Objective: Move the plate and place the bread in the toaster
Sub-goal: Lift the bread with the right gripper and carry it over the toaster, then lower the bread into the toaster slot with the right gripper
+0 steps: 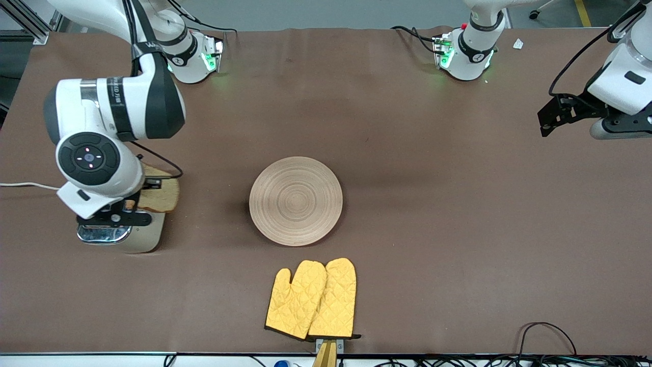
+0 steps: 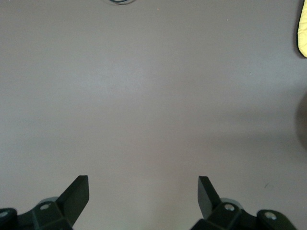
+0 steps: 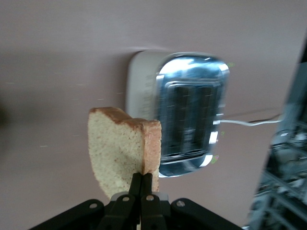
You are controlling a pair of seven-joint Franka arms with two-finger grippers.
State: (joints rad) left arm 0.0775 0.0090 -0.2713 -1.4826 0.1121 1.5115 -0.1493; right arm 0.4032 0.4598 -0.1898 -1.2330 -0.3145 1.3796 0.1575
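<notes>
The pale wooden plate (image 1: 295,200) lies bare at the table's middle. The cream toaster (image 1: 133,238) with a chrome top stands at the right arm's end; its two slots show in the right wrist view (image 3: 192,110). My right gripper (image 1: 133,205) hangs over the toaster, shut on the bread (image 1: 162,196). In the right wrist view the gripper (image 3: 142,178) pinches the slice (image 3: 120,146) by its crust edge, upright, just above the toaster's edge on the plate's side. My left gripper (image 1: 552,118) waits open and empty over bare table at the left arm's end, as its wrist view (image 2: 142,184) shows.
A pair of yellow oven mitts (image 1: 313,298) lies nearer to the front camera than the plate, at the table's edge; a corner shows in the left wrist view (image 2: 302,33). The toaster's white cord (image 1: 25,185) runs off the table's end.
</notes>
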